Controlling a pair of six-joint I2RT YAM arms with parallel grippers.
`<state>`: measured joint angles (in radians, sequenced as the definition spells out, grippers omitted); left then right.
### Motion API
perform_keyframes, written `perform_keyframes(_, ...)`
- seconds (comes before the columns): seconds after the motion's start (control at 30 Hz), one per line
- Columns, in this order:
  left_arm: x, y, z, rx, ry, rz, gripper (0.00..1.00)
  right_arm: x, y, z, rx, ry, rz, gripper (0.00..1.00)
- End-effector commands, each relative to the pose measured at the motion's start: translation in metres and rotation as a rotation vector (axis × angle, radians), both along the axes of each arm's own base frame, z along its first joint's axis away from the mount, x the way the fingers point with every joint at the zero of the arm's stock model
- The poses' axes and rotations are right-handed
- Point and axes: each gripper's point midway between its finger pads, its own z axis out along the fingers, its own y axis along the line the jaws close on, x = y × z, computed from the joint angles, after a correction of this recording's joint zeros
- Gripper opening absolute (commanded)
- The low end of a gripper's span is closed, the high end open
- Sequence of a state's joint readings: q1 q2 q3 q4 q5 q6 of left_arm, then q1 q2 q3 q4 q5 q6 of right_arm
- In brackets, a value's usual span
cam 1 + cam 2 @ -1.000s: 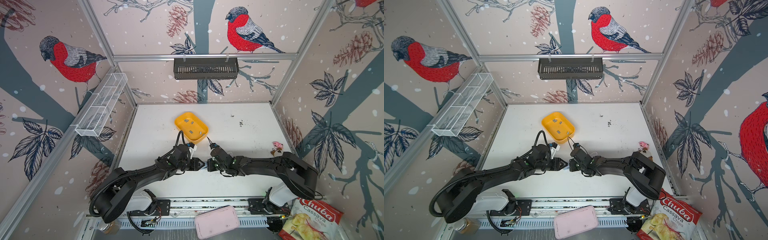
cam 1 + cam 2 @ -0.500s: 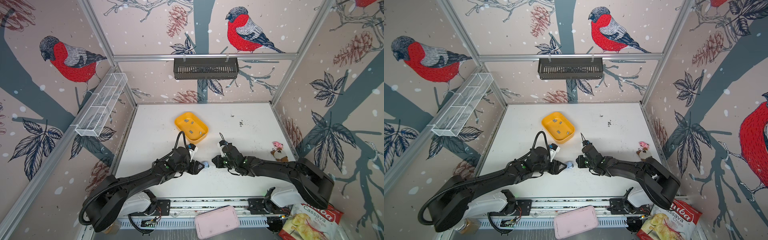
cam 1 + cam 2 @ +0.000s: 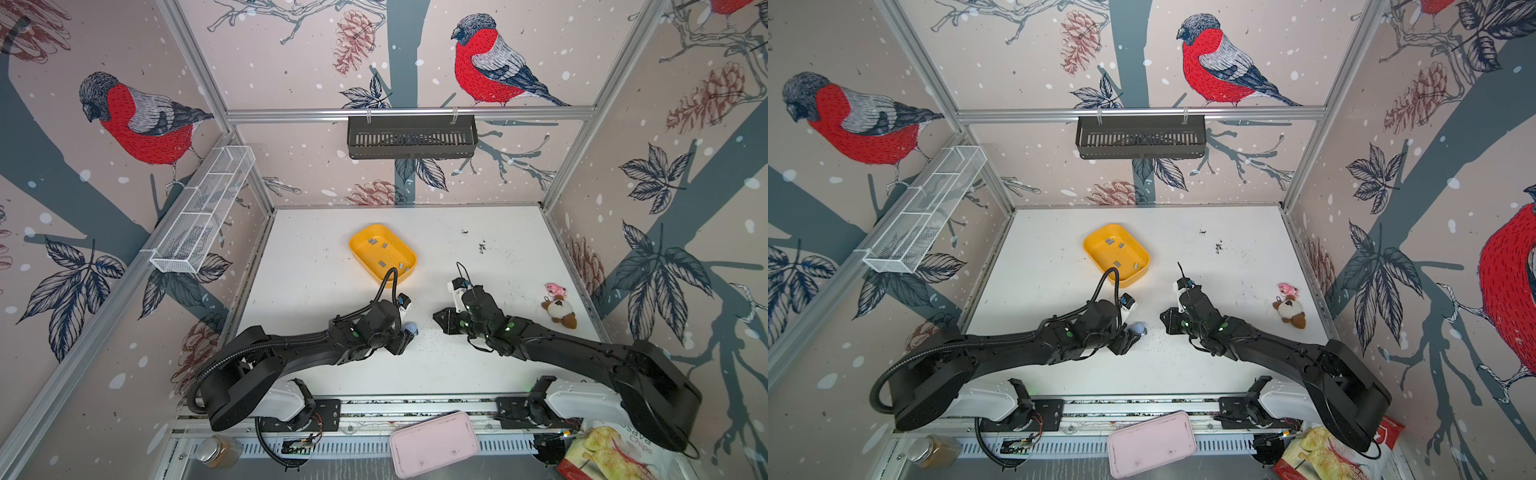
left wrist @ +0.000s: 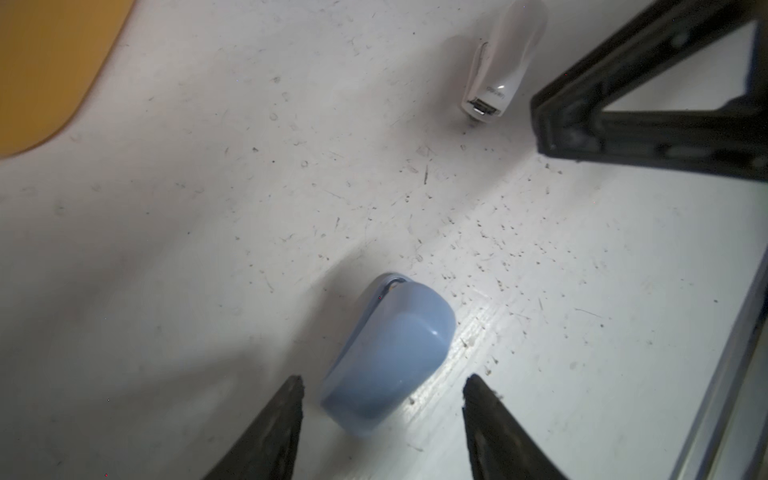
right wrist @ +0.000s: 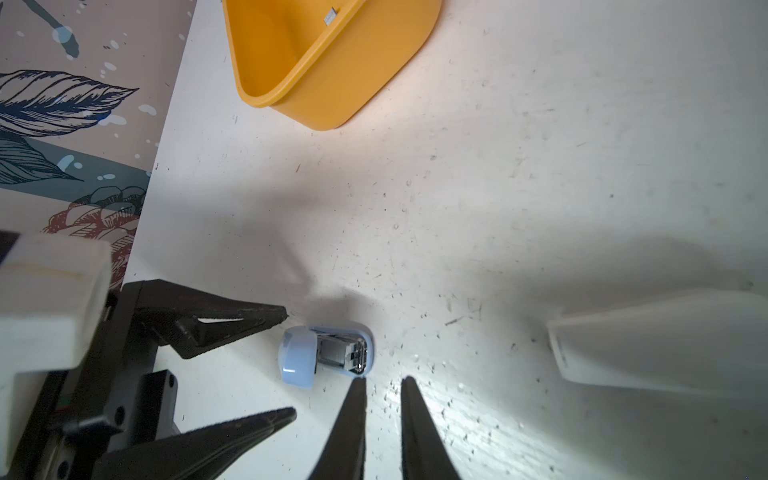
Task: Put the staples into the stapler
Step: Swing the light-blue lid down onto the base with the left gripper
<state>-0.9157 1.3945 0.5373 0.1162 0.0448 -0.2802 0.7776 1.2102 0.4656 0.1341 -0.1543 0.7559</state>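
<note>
Left gripper point(image 4: 383, 379), wide open, is straddling the blue stapler point(image 4: 390, 353); right gripper point(image 5: 384, 380), barely parted, empty, is hovering near the white stapler point(image 4: 500, 58). Several staples point(image 3: 1117, 263) are showing in the far tray point(image 3: 1098, 253).

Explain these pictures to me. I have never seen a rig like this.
Two black robot arms stand at a white table, each ending in a two-fingered gripper. The two wide pictures look down from overhead; the two close ones come from cameras on the arms' wrists. On the table lie a yellow tray with small grey staples, a blue mini stapler, a white stapler and a plush toy. The left gripper is open, its fingers either side of the blue stapler without gripping it. The right gripper is open only a crack and holds nothing.
</note>
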Motion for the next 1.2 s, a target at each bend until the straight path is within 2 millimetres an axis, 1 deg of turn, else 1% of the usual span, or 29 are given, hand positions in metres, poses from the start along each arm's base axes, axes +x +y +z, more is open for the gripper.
perform_keyframes(0.0,0.008,-0.003,0.001,0.015,-0.036,-0.001,0.57,-0.001,-0.003,0.000,0.004,-0.006,-0.004,0.18)
perform_keyframes(0.07,0.005,-0.008,0.001,0.004,-0.019,-0.025,0.50,-0.002,-0.004,-0.001,0.002,-0.003,-0.006,0.18)
perform_keyframes(0.2,-0.005,-0.015,0.002,-0.027,0.005,-0.078,0.44,-0.002,-0.005,-0.003,0.002,-0.003,-0.012,0.18)
perform_keyframes(0.3,-0.010,-0.017,-0.001,-0.009,0.014,-0.101,0.39,-0.002,-0.005,-0.004,0.004,-0.001,-0.015,0.17)
perform_keyframes(0.37,-0.012,-0.013,-0.006,0.018,0.024,-0.101,0.36,-0.002,-0.005,-0.004,0.004,0.000,-0.015,0.17)
perform_keyframes(0.57,-0.010,-0.002,-0.019,0.093,0.023,-0.065,0.35,-0.001,-0.006,-0.005,0.005,0.001,-0.021,0.17)
perform_keyframes(0.73,-0.008,-0.002,-0.020,0.098,0.020,-0.050,0.36,-0.002,-0.006,-0.006,0.004,0.003,-0.022,0.17)
perform_keyframes(0.87,-0.009,-0.006,-0.019,0.087,0.021,-0.060,0.34,-0.002,-0.006,-0.005,0.008,0.003,-0.024,0.17)
perform_keyframes(1.03,-0.014,-0.018,-0.010,0.048,0.024,-0.102,0.25,-0.004,-0.003,-0.004,0.054,0.036,-0.024,0.18)
perform_keyframes(1.1,-0.014,-0.021,-0.004,0.035,0.016,-0.110,0.21,-0.005,-0.001,-0.003,0.079,0.053,-0.024,0.20)
perform_keyframes(1.17,-0.013,-0.022,0.001,0.026,0.010,-0.104,0.17,-0.006,0.001,0.001,0.117,0.066,-0.017,0.26)
